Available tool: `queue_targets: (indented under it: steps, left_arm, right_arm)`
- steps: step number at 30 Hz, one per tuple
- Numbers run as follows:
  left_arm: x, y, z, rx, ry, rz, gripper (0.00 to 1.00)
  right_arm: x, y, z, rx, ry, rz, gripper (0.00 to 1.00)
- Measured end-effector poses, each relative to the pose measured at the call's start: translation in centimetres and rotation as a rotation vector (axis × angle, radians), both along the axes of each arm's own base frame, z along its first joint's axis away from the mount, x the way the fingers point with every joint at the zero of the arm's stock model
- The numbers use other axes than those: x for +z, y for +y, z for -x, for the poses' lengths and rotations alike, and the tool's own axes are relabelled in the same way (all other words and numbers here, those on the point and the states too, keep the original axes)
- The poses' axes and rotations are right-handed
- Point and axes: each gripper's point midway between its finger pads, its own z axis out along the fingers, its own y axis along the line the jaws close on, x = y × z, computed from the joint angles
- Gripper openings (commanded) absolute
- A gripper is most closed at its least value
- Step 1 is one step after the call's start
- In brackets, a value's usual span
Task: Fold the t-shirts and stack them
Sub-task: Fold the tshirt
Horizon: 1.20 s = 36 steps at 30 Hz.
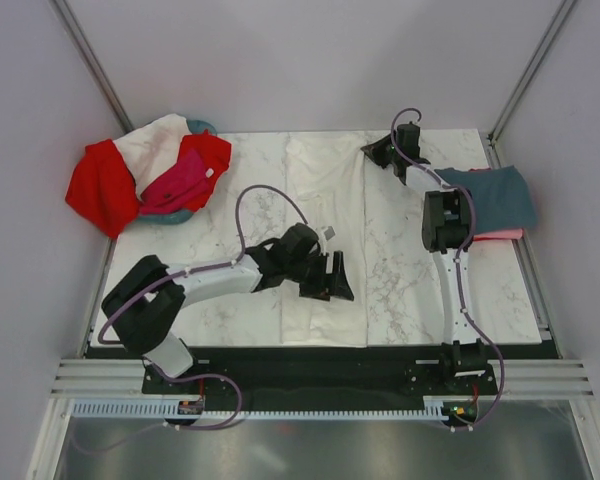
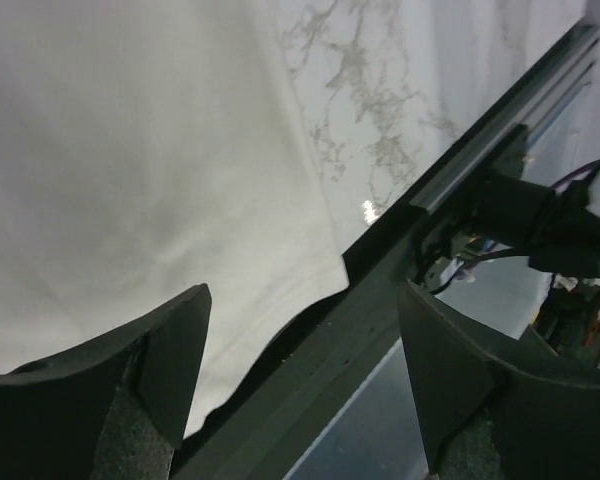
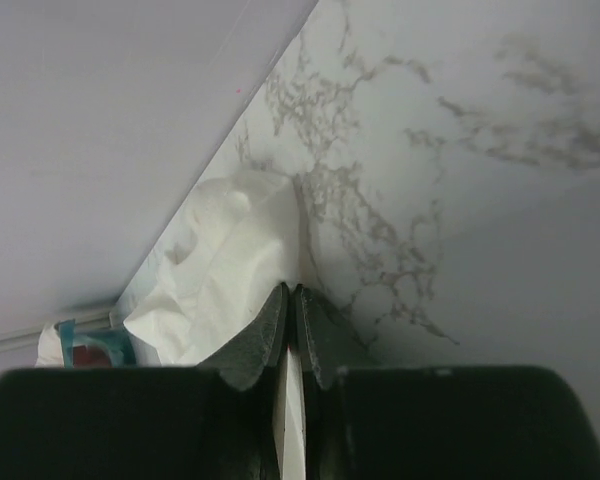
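We take the long white fabric t-shirt (image 1: 320, 190) as our marker: it lies spread as a flat strip down the middle of the marble-patterned white tabletop (image 1: 230, 220), from the far edge to the near one.

Over the near end of that shirt hovers the left gripper (image 1: 328, 285). In the left wrist view its two black fingers (image 2: 170, 350) stand wide apart with nothing between them. Below them we see the shirt's (image 2: 130, 150) smooth cloth, its side edge and hem, and bare tabletop (image 2: 380, 100) beyond.

At the shirt's far right corner sits the right gripper (image 1: 380, 152). The right wrist view shows it (image 3: 292, 295) with its fingers drawn almost together, a thin sliver of white cloth pinched between them. The shirt's corner (image 3: 220, 250) is bunched and wrinkled just past the tips.

To the right of the shirt, well apart from it, a folded slate grey-blue fabric t-shirt (image 1: 490, 195) rests on a coral pink t-shirt (image 1: 505, 234), of which only the near edge shows.

To the left of the shirt's far end, a round teal basket (image 1: 198, 127) holds a loose heap at the table's corner. In it a red fabric t-shirt (image 1: 105, 185) spills over the table edge, a second white t-shirt (image 1: 155, 145) lies crumpled across it, and a magenta t-shirt (image 1: 175, 182) sits on top.
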Motion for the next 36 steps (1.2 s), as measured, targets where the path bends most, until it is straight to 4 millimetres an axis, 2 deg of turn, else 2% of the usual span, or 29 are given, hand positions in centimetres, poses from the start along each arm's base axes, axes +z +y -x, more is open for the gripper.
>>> queue_targets:
  steps: [2,4,6,8,10,12,14,19,24,28,31,36]
  left_arm:
    - [2.7,0.5,-1.6,0.02,-0.021,0.058,0.83]
    - [6.0,2.0,-4.0,0.074,-0.062,0.126,0.84]
    - [9.0,4.4,-6.5,0.144,-0.12,0.173,0.84]
    - [11.2,6.7,-8.4,0.209,-0.175,0.194,0.85]
    - [12.4,8.8,-9.5,0.254,-0.206,0.203,0.84]
    - [12.2,10.3,-10.1,0.282,-0.205,0.198,0.84]
    - [10.5,11.6,-10.2,0.308,-0.171,0.17,0.82]
    - [5.0,13.6,-7.8,0.334,-0.042,0.086,0.78]
    - [1.1,14.8,-5.3,0.337,0.046,0.031,0.77]
    - [-1.0,15.4,-3.6,0.332,0.091,0.013,0.75]
    - [-1.8,15.5,-2.8,0.324,0.11,0.014,0.73]
    - [-2.0,15.5,-2.3,0.316,0.111,0.024,0.71]
  right_arm:
    - [0.0,-1.3,-0.1,-0.027,0.005,0.011,0.13]
    - [0.0,-2.3,-0.2,-0.045,0.006,0.015,0.35]
    - [0.7,-2.8,-0.6,-0.051,-0.016,0.018,0.58]
    - [1.9,-3.0,-0.8,-0.039,-0.049,0.035,0.58]
    - [2.0,-3.3,-0.6,-0.033,-0.04,0.073,0.56]
    - [1.9,-3.5,0.2,-0.02,-0.023,0.1,0.56]
    - [1.9,-3.7,1.6,-0.005,0.01,0.126,0.56]
    - [1.7,-3.9,8.0,0.063,0.118,0.184,0.5]
    - [0.7,-3.4,17.5,0.143,0.236,0.232,0.51]
    - [0.5,-1.9,25.3,0.206,0.288,0.286,0.5]
    - [0.1,-0.8,31.2,0.265,0.326,0.315,0.49]
    - [-0.2,-0.6,38.8,0.32,0.349,0.378,0.47]
